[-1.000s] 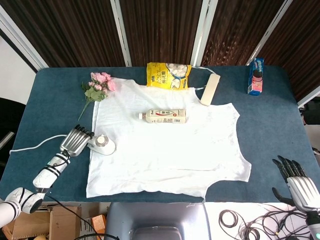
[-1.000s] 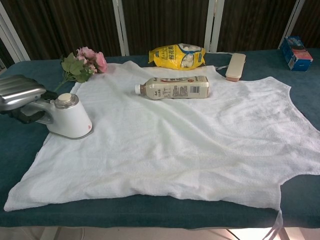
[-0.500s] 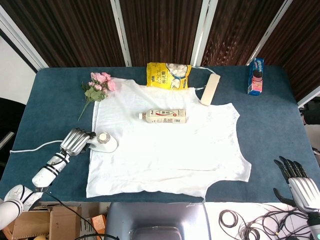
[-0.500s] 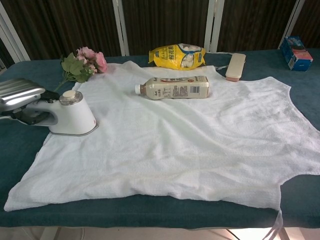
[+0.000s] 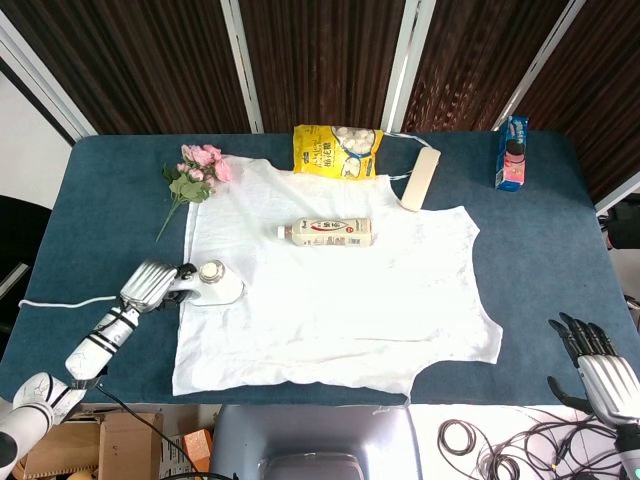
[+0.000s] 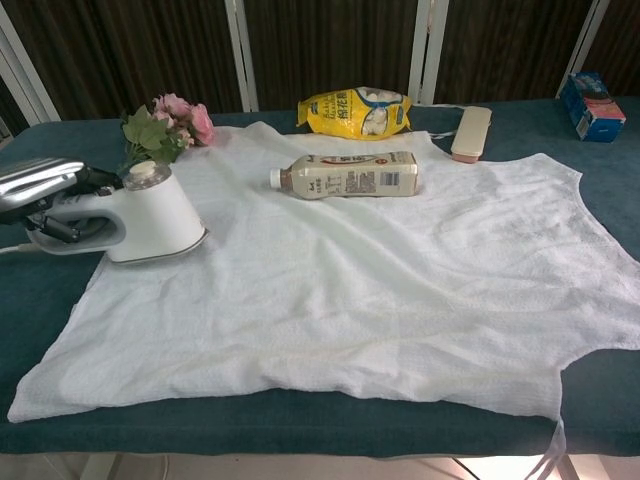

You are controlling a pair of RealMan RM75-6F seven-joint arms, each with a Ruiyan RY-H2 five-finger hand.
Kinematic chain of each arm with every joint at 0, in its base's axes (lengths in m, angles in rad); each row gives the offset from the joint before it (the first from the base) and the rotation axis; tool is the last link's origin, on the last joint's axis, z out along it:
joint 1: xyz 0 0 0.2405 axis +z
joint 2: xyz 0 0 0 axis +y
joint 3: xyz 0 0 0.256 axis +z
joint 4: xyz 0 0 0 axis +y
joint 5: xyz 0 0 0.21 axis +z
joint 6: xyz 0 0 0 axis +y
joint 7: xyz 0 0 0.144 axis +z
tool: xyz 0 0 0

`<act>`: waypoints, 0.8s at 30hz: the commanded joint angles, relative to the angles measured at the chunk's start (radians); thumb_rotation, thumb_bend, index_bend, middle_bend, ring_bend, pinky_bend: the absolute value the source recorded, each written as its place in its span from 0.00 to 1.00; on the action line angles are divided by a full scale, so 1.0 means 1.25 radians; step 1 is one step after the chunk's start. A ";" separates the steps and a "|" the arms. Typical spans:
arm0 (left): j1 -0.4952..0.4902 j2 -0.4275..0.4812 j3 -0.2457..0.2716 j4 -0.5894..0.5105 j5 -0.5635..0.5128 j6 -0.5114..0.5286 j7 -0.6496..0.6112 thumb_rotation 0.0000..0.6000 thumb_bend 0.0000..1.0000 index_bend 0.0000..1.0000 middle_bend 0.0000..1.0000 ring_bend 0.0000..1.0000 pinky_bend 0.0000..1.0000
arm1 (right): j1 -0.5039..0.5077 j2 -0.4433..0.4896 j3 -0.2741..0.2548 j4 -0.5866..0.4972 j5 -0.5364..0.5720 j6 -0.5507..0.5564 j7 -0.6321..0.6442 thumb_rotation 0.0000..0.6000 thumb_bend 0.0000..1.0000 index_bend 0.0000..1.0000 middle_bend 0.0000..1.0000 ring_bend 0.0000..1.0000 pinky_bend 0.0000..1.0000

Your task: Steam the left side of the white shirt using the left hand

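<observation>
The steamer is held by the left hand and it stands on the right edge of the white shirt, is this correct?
Not quite. The left hand does hold the steamer, but the steamer stands on the left edge of the white shirt, not the right edge. The head view shows this plainly.

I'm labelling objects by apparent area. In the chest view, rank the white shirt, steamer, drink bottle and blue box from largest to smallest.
1. white shirt
2. steamer, though it sits nearest the camera
3. drink bottle
4. blue box, farthest away
</observation>
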 commanded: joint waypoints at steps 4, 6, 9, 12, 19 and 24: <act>-0.002 0.035 -0.043 -0.083 -0.023 0.053 -0.114 1.00 0.54 0.69 0.85 0.92 0.83 | 0.001 -0.001 0.000 -0.001 0.000 -0.003 -0.004 1.00 0.31 0.00 0.00 0.00 0.00; -0.006 0.046 -0.053 -0.112 -0.029 0.053 -0.115 1.00 0.54 0.69 0.85 0.92 0.83 | 0.001 -0.002 0.000 -0.002 0.001 -0.003 -0.005 1.00 0.31 0.00 0.00 0.00 0.00; -0.020 0.062 -0.071 -0.169 -0.043 0.037 -0.061 1.00 0.54 0.69 0.85 0.92 0.83 | 0.003 -0.002 0.000 -0.002 0.001 -0.008 -0.008 1.00 0.31 0.00 0.00 0.00 0.00; -0.040 0.068 -0.103 -0.243 -0.081 -0.008 0.044 1.00 0.54 0.69 0.85 0.92 0.83 | 0.006 -0.002 0.000 -0.003 0.001 -0.013 -0.008 1.00 0.31 0.00 0.00 0.00 0.00; -0.083 -0.001 -0.181 -0.330 -0.212 -0.097 0.360 1.00 0.54 0.69 0.85 0.92 0.83 | 0.009 0.005 -0.003 -0.002 -0.007 -0.017 0.010 1.00 0.31 0.00 0.00 0.00 0.00; -0.108 -0.095 -0.218 -0.318 -0.288 -0.104 0.561 1.00 0.54 0.69 0.85 0.92 0.83 | 0.009 0.014 -0.008 0.004 -0.019 -0.011 0.036 1.00 0.31 0.00 0.00 0.00 0.00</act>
